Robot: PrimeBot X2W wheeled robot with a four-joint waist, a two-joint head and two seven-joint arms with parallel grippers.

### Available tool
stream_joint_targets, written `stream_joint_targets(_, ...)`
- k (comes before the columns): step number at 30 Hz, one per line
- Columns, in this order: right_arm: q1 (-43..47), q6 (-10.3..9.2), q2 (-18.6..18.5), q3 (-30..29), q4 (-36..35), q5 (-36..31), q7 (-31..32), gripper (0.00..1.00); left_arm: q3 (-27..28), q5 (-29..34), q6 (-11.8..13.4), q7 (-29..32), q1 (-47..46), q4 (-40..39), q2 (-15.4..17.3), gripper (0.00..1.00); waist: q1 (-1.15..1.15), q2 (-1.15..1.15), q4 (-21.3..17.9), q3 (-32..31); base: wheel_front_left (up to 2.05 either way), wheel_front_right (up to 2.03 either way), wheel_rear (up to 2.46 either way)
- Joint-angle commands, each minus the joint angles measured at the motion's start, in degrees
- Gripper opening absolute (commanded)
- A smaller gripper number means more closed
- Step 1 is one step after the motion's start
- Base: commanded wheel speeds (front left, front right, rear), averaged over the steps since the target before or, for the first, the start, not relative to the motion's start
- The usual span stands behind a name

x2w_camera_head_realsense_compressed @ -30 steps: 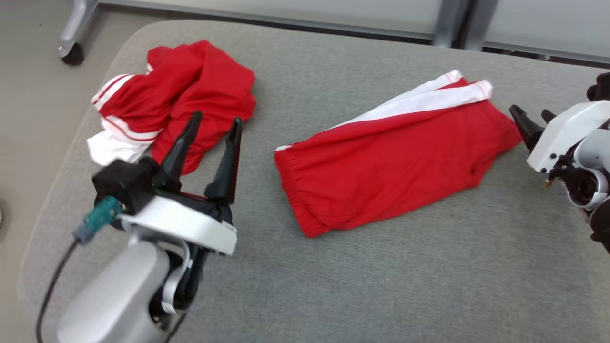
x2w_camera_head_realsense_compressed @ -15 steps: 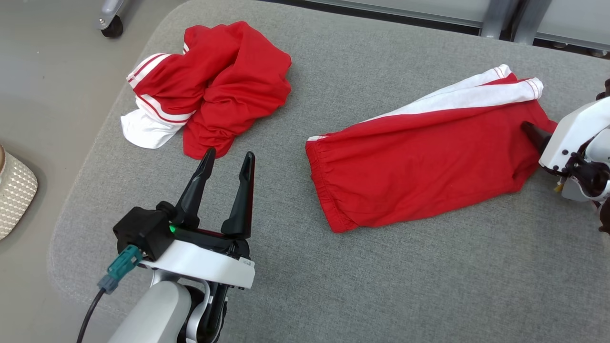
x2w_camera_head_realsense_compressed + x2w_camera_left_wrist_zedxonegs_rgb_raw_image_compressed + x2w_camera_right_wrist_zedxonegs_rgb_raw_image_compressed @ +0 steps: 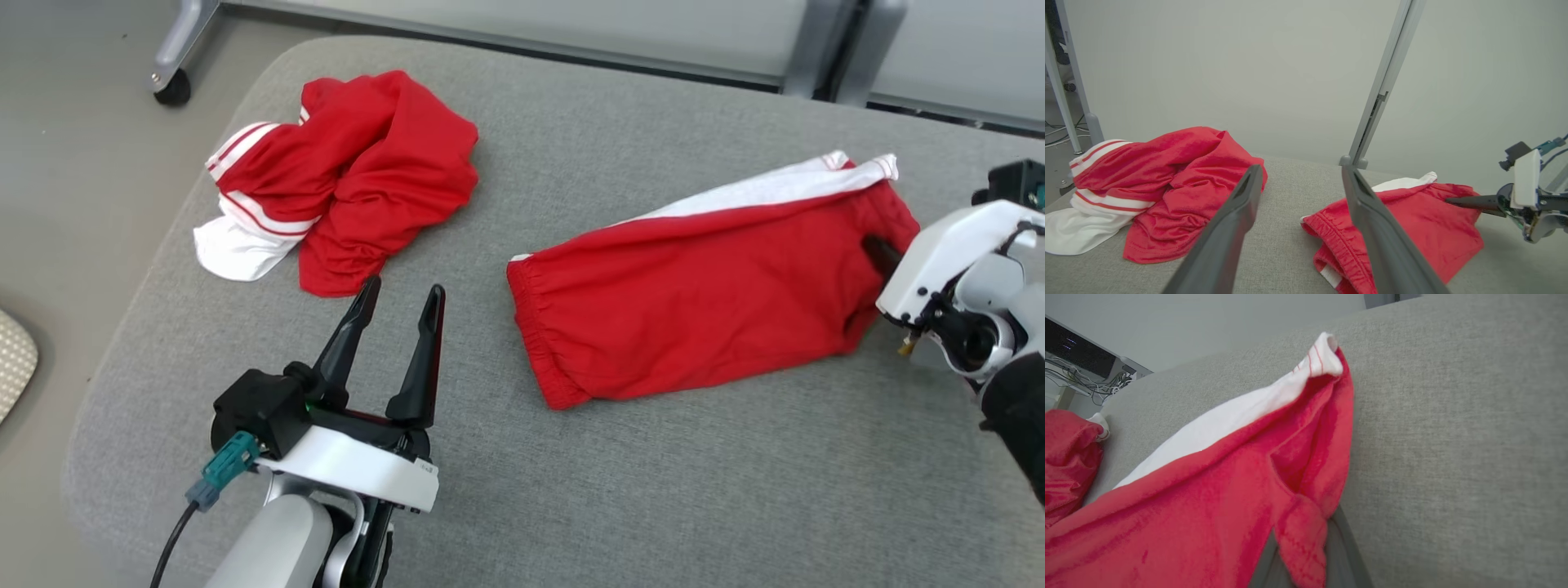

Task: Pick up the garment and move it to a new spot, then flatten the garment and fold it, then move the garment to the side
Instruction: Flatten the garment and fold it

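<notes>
The near half of the table [image 3: 653, 490] is bare grey cloth from the left pincer [image 3: 404, 286] across to the right edge, so the way along the near side of the folded garment [image 3: 694, 302] is open. A bare lane also runs near to far between that garment and the crumpled garment [image 3: 359, 180] at the far left. The left pincer, fingers spread, stands at the near mouth of this lane, just short of the crumpled heap. The right pincer [image 3: 875, 247], clamped on the folded garment's right end, blocks approach from the right with its white wrist. Beyond the far edge, upright frame posts [image 3: 804, 49] and a caster [image 3: 171, 86] limit reach.
</notes>
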Motion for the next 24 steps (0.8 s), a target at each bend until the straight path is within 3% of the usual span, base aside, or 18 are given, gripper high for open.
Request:
stream_joint_targets(1,1.5,0.11,-0.7,-0.4,-0.8,0.9,-0.8,0.0,0.3,0.5,-0.4,0.0,0.7,0.4,0.3,1.0,0.0,0.0,-1.7,-1.6,0.0,0.0,0.0)
stream_joint_targets(13,12.0,0.1,-5.7,-1.6,-9.0,5.1,-7.2,0.0,0.8,0.3,0.0,0.0,3.9,0.7,0.7,1.0,0.0,0.0,-9.5,-6.2,0.0,0.0,0.0)
stream_joint_targets(24,19.9,0.1,-10.0,-2.3,-11.4,7.1,-12.0,0.0,2.4,0.9,1.1,0.0,7.3,0.0,1.8,1.0,0.0,0.0,-13.0,-10.8,0.0,0.0,0.0)
